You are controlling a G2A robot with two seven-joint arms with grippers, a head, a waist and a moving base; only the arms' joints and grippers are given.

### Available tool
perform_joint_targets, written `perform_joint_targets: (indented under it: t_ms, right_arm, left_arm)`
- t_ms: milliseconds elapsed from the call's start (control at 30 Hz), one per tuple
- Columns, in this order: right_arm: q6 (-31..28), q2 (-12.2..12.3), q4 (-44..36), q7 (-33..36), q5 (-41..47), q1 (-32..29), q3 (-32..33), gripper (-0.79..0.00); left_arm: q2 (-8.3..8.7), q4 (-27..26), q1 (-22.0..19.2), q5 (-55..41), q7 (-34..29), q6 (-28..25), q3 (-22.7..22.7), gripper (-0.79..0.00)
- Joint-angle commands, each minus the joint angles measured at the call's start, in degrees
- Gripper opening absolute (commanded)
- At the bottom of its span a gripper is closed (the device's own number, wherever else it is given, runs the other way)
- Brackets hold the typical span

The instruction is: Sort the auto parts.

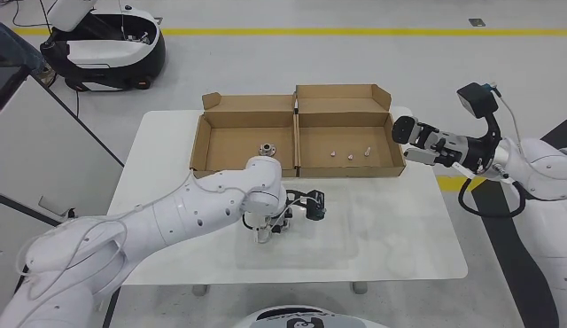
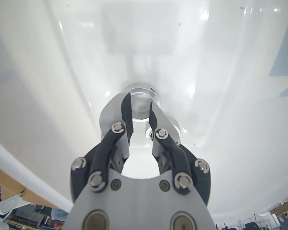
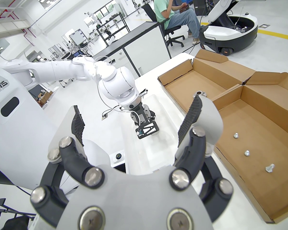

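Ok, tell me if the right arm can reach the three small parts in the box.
Probably yes: the right gripper hangs open beside that open-topped box, and nothing covers the parts.

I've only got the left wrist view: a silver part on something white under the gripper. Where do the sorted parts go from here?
Observer: Beyond the left gripper, on the far part of the table, a left-side box and a right-side box stand open, side by side.
Operator: Anything in the left-side one?
Observer: One round silver part lies on its floor.
Operator: And the right-side one?
Observer: Three small silver parts lie in a loose row in it.
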Motion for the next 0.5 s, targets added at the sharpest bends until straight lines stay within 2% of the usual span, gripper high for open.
perform_joint_targets:
  t_ms: [0, 200, 467]
  right_arm:
    - [0.0, 0.0, 0.0, 0.0, 0.0, 0.0, 0.0, 0.0]
    - [0.0, 0.0, 0.0, 0.0, 0.0, 0.0, 0.0, 0.0]
    - [0.0, 0.0, 0.0, 0.0, 0.0, 0.0, 0.0, 0.0]
  left_arm:
    - [0.12, -0.22, -0.26, -0.05, -0.32, 0.33, -0.05, -0.483]
    - [0.11, 0.55, -0.29, -0.05, -0.99, 1.0, -0.27, -0.502]
    - [-0.93, 1.76, -0.63, -0.66, -0.93, 0.95, -0.02, -0.502]
